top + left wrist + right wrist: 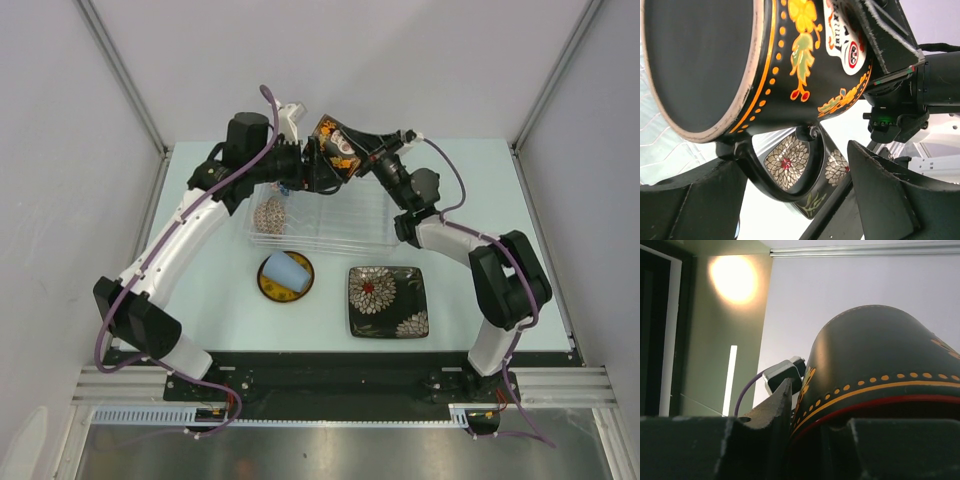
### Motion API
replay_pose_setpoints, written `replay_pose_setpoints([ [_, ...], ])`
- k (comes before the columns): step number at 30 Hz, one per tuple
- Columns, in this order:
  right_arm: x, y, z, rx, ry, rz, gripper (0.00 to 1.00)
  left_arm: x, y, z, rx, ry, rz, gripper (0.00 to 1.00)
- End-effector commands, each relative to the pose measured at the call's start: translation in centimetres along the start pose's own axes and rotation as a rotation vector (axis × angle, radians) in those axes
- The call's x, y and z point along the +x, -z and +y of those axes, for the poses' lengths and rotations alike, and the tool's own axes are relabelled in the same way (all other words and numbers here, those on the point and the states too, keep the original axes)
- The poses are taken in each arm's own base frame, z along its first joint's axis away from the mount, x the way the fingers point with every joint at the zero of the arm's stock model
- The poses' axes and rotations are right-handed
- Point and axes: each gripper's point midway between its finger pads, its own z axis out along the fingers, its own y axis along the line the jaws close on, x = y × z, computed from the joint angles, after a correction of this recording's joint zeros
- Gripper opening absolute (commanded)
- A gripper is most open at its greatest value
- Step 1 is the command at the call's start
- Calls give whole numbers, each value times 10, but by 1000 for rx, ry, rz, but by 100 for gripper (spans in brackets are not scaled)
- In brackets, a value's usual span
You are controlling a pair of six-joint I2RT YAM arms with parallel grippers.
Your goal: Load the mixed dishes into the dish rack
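Top external: left gripper (312, 172) sits at upper centre, just left of the red-inside dark mug (337, 148), jaws apart. Left wrist view: its fingers (687, 200) flank the mug's handle (767, 175) with a gap either side, no contact that I can see. Mug hangs over the far edge of the dish rack (350, 218), on its side. Long axis runs along the line between the grippers, base toward the left one, mouth toward the right. Right gripper (364, 160) is clamped on the rim wall.

Reads as a handover: left is the nearer taker and must close before right lets go.

Below: beige patterned bowl (270, 213) fills the rack's left end; slots to its right look free. Lower in frame on the table (220, 300): pale blue cup (284, 268) lying on the small yellow plate (268, 288), black floral square plate (388, 300) to its right.
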Motion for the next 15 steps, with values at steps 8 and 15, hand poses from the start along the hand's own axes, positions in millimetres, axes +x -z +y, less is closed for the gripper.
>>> replay_pose_setpoints([
  [8, 72, 10, 125, -505, -21, 191, 0, -6, -3, -61, 191, -13, -8, 76],
  [15, 80, 8, 118, -491, -64, 203, 0, -20, 0, -66, 190, -16, -41, 36],
])
